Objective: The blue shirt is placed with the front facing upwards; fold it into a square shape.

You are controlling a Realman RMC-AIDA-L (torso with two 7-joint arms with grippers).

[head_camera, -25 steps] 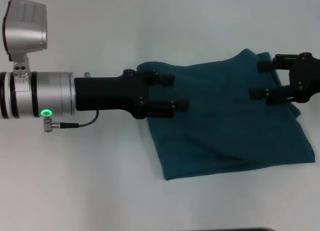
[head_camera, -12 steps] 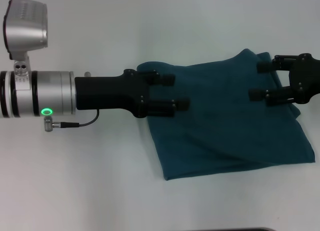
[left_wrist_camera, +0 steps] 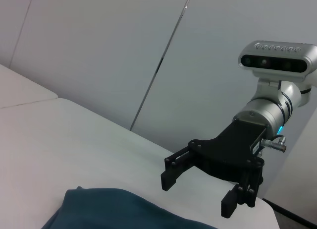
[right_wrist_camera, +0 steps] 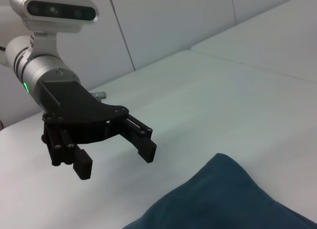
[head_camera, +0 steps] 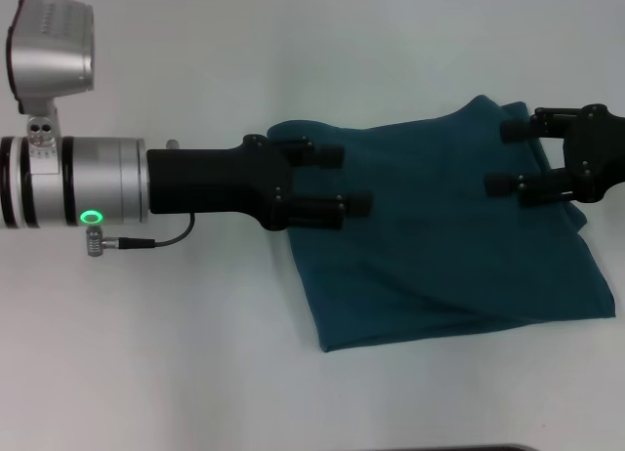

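- Left gripper [head_camera: 337, 180]: jaws spread, nothing between them. It hangs over the shirt's far-left corner, fingers pointing inward across the cloth. From the right wrist view the same gripper [right_wrist_camera: 116, 157] is clearly above the bench, not touching fabric.
- Right gripper [head_camera: 508, 158]: jaws spread as well, empty, over the far-right corner of the shirt. The left wrist view shows it [left_wrist_camera: 200, 192] raised off the cloth.
- Blue shirt [head_camera: 449, 246]: already folded into a rough 4-sided bundle lying on the white bench [head_camera: 195, 353], between the 2 grippers and toward the right side of the head view. No lettering shows. The near edge looks doubled, with layers not quite aligned; the far-right corner bulges and the right edge runs to the frame border.
- Risks, as I judge them:
  - Shape is skewed, not a true square; another fold taken from these corners could worsen the slant if the 2 grippers close at uneven depths.
  - A pinch that catches only the top layer would peel the bundle open.
  - Spread fingers lowered too far could drag or bunch the cloth.
  - The right edge sits near the view's limit, so its state is hard to check.
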